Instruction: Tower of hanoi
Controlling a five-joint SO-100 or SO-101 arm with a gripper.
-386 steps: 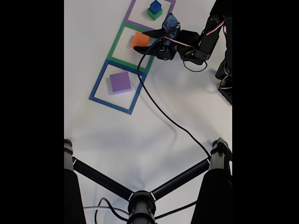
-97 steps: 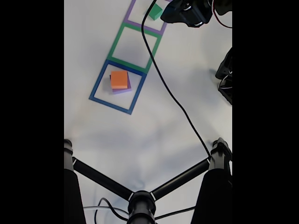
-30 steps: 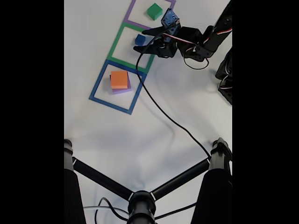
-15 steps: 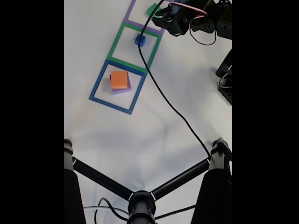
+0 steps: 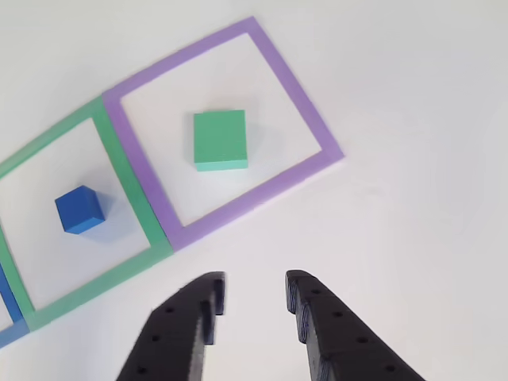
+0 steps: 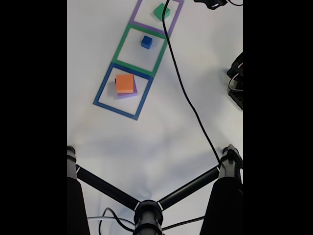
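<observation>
I see gripper jaws apart and empty, green block ahead inside purple outline, blue cube off left, 1 orange block on purple slab.

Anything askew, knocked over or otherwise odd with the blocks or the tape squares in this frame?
Only a small thing: the orange block sits offset on the purple slab, not squared to it. The blue cube and green block lie flat inside their tape outlines. The gripper is open and empty.
</observation>
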